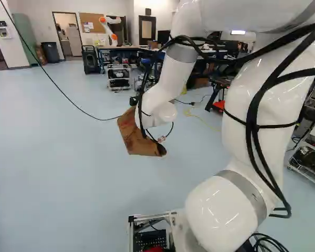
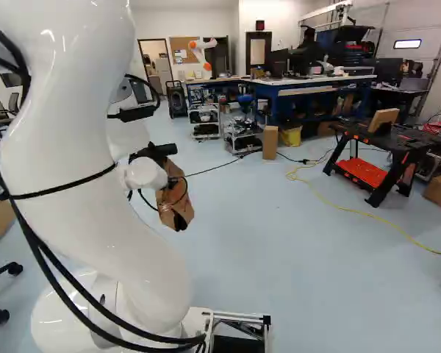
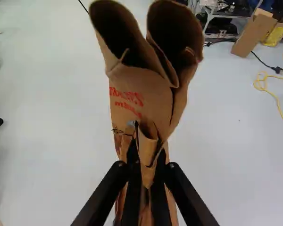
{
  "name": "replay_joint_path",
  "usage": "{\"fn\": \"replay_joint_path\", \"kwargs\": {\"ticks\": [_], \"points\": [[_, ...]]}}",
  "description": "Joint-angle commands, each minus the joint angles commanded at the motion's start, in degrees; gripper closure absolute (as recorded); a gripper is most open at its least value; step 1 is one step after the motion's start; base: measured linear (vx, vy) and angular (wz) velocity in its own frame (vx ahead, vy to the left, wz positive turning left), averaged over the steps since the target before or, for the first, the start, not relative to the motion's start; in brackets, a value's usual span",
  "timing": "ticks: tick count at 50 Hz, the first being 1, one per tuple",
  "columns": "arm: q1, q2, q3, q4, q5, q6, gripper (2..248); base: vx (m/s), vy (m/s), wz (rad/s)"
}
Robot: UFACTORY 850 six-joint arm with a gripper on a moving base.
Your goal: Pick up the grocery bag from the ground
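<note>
Smooth pale-blue floor (image 1: 58, 173) lay beneath the hanging brown paper grocery bag (image 3: 139, 94); the black two-fingered gripper (image 3: 147, 157) had its jaws clamped on the bag's bunched paper; pickup looked done, only steady holding left.

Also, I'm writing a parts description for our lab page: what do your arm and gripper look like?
My arm is glossy white with smooth, rounded sections and grey bands at some joints. Black cables run along its outside, held by thin black straps. The gripper is black, with two slim fingers.
</note>
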Motion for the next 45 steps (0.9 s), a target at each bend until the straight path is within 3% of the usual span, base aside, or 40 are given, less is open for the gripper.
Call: {"fn": "replay_joint_path", "kwargs": {"ticks": [22,45], "points": [[-3.8,5.0,4.5,0.0,3.8,0.0,228,0.0,0.0,0.0],[-10.3,13.6,12.1,0.0,10.3,0.0,228,0.0,0.0,0.0]]}}
